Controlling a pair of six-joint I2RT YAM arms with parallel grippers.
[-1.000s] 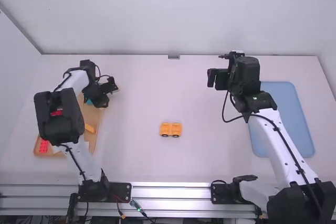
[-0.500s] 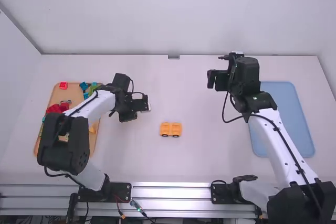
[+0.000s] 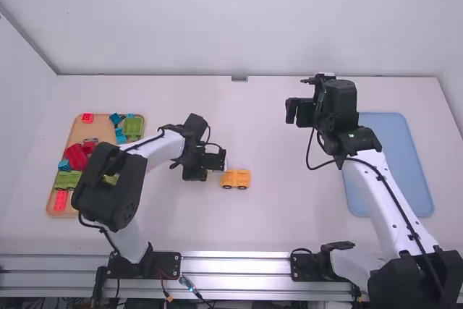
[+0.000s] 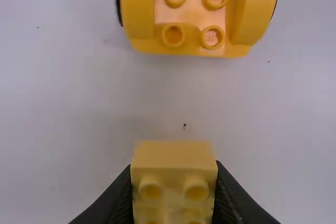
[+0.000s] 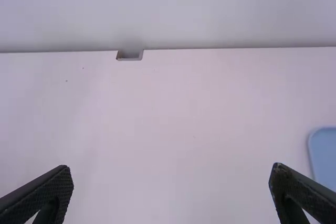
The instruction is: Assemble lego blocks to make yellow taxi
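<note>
nearest the camera, short of the yellow car base (image 3: 235,179), a silvery metal rail (image 3: 235,265) runs crosswise under both arms, with cables (image 3: 199,291) trailing over its near edge. beyond it lies the white table (image 3: 188,222), pale and matt, with small dark specks near the car base. the car base sits on that surface, studs up between rounded fenders, black wheels at its sides. just left of it is the left gripper (image 3: 219,161), its fingers closed on a studded yellow block (image 4: 173,184); i cannot tell whether that block touches the table.

well to the left of the car base is a tan tray (image 3: 124,208), partly under the left arm (image 3: 163,148). nearer than the car base it holds a red block (image 3: 61,199); about level with it, a green block (image 3: 66,180); farther off, a large red piece (image 3: 75,155), blue blocks (image 3: 120,135), another green piece (image 3: 132,128) and a small red block (image 3: 87,117). well to the right of the car base lies a blue tray (image 3: 394,157), partly behind the right arm (image 3: 380,186).

farther than the car base and to its right, the right gripper (image 3: 298,110) hangs with fingers spread wide. past everything rises a plain white wall (image 3: 231,19), with a small grey notch (image 3: 239,78) at its foot, straight beyond the car base.
</note>
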